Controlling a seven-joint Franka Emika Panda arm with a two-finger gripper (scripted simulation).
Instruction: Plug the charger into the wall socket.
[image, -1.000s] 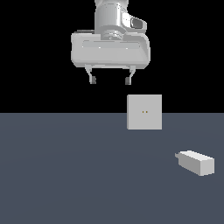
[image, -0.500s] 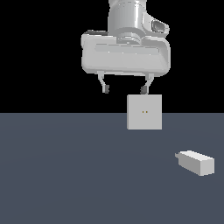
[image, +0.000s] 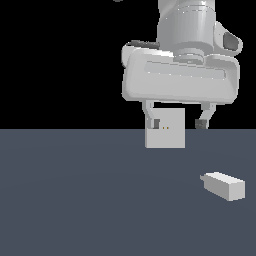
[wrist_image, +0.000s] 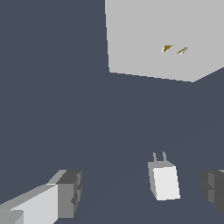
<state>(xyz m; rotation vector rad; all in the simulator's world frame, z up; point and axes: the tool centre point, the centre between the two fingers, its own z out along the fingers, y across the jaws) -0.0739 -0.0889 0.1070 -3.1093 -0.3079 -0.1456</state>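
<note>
Hand (image: 177, 122) spread wide, empty, high above worktop (image: 75, 200). Charger (image: 225, 185) lies ungrasped, well apart from wall socket (image: 165, 136). Grasp, carry, insertion all remain.

charger (image: 223, 185): off-white block, lying on floor | wall socket (image: 165, 135): grey plate, upright

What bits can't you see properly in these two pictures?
- Wall socket: the exterior view has its upper left part behind a gripper finger; the wrist view cuts it off at the picture's edge.
- Charger: its prongs are too small to make out in the exterior view.
- Gripper: in the wrist view one fingertip is cut off by the edge.
- Arm: cut off above the wrist in the exterior view.
</note>
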